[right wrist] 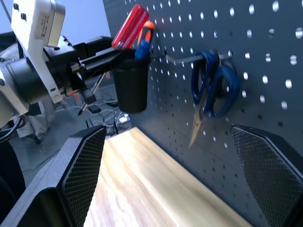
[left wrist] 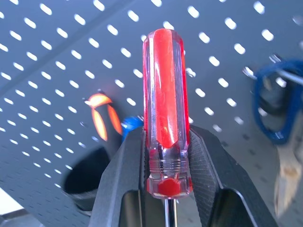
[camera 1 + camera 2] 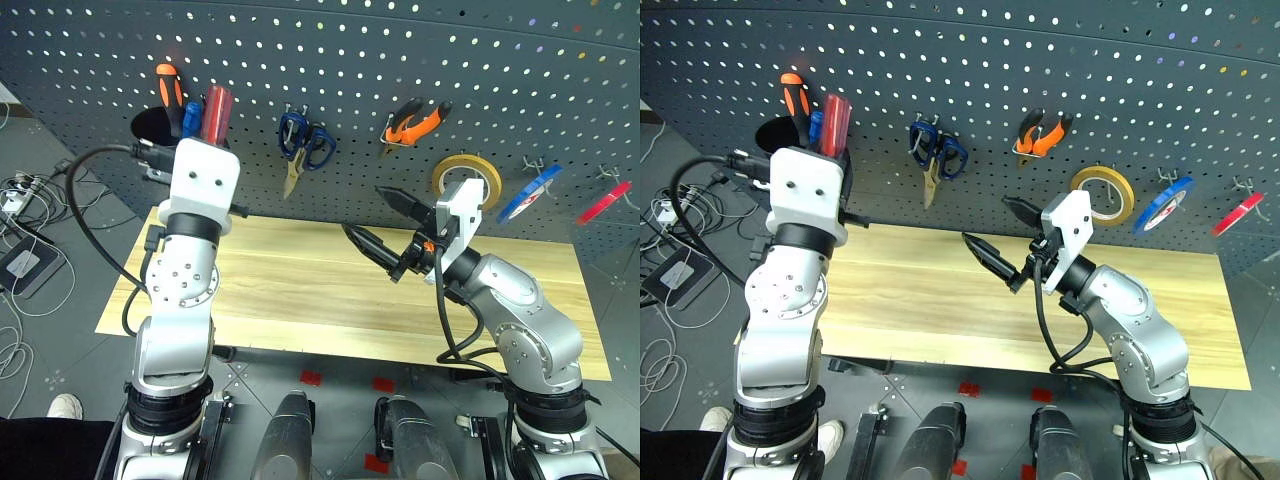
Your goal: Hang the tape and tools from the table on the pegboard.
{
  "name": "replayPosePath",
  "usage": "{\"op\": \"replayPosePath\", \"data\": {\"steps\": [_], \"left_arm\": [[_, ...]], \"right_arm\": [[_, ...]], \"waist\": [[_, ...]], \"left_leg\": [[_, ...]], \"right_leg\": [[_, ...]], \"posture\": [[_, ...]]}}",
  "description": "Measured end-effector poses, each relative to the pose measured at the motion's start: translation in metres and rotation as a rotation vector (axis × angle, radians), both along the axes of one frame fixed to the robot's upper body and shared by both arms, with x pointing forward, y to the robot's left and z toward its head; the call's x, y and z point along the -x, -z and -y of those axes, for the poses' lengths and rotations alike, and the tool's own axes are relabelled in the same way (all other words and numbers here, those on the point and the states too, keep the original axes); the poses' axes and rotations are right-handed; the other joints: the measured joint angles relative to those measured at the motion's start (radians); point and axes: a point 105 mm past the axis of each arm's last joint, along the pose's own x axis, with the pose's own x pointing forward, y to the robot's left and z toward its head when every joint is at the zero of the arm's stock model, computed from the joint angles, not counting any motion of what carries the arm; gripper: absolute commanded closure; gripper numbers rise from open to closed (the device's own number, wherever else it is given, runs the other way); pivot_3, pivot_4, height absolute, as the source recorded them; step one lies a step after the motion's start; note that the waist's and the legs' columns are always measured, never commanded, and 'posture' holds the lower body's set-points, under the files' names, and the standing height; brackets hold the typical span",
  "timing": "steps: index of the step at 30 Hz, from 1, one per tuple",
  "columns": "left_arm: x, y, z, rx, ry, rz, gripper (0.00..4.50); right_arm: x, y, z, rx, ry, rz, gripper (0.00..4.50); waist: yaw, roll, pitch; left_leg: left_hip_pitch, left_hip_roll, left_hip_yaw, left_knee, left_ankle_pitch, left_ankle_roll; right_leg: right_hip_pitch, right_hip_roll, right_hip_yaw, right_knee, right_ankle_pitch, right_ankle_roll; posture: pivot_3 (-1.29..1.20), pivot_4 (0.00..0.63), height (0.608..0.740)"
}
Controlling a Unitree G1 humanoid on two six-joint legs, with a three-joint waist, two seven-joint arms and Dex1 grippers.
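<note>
Your left tool (image 2: 165, 156) is clamped on the screwdriver (image 2: 166, 94), handle up, just beside the cup (image 1: 131, 82); right tool (image 3: 385, 232) gapes empty.

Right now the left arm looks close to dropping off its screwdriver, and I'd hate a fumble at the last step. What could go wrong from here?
1. The left gripper pinches the red-handle screwdriver only near the base of its smooth handle, so it may tilt or slip.
2. The black cup on the pegboard already holds two screwdrivers, so the shaft could catch on them or the rim.
3. A dropped tool would likely land on the table or floor.
</note>
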Motion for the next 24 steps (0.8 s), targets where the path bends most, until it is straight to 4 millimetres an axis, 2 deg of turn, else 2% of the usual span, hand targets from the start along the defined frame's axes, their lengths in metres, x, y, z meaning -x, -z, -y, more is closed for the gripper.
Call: {"op": "replayPosePath", "data": {"steps": [4,8,15,24], "left_arm": [[-0.005,-0.026,-0.007,-0.001,-0.027,0.085,3.61],[-0.017,-0.042,-0.009,-0.023,-0.026,0.141,3.61],[-0.031,-0.082,-0.021,-0.050,-0.058,0.266,3.61],[-0.049,-0.088,-0.030,-0.078,-0.059,0.305,3.61]], "right_arm": [[-0.002,-0.002,-0.001,-0.015,0.000,0.005,0.00],[-0.007,-0.006,-0.002,-0.048,0.010,0.020,0.00],[-0.010,-0.021,-0.005,-0.076,0.020,0.065,0.00],[-0.012,-0.033,-0.009,-0.090,0.034,0.077,0.00]], "waist": [[0.004,-0.001,-0.009],[0.004,-0.001,-0.012],[0.003,-0.001,-0.013],[0.001,-0.002,-0.015]], "left_leg": [[0.000,0.000,0.000,0.000,0.000,0.000],[0.000,0.000,0.000,0.000,0.000,0.000],[0.000,0.000,0.001,0.000,0.000,0.000],[0.000,0.000,0.001,0.001,0.000,0.000]], "right_leg": [[0.000,0.000,0.000,-0.001,0.000,0.000],[0.000,0.000,0.000,0.000,0.000,0.000],[-0.001,0.001,0.000,0.000,0.000,0.000],[-0.001,0.001,0.000,0.001,0.000,0.000]], "posture": [[0.23,0.183,0.740],[0.23,0.178,0.740],[0.22,0.177,0.740],[0.20,0.177,0.740]]}}
